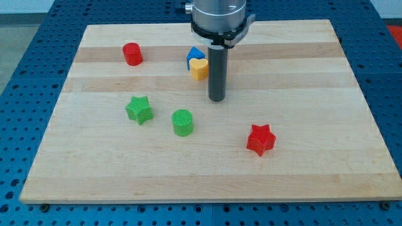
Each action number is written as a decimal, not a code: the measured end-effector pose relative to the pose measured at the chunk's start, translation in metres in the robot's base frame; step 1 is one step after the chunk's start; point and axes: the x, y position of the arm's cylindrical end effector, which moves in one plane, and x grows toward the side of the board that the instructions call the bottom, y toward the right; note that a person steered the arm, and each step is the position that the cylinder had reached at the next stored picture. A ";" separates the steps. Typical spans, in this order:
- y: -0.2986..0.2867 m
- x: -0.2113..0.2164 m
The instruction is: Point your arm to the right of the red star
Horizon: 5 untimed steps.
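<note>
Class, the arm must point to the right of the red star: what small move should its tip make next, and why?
Probably slide my tip toward the view's bottom right, passing above the red star. The tip stands up and left of the star, near the yellow heart, so going straight down would end on the star's left.

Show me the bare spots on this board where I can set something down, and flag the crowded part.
Free: the strip on the view's right, past the red star to the board's edge; the bottom band below the green star and green cylinder. Crowded: top middle, where the blue block touches the yellow heart, with my tip just right of them. The red cylinder stands alone top left.
</note>
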 end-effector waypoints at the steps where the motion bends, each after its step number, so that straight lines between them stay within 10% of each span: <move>1: 0.028 0.002; 3: 0.168 0.017; 5: 0.171 0.143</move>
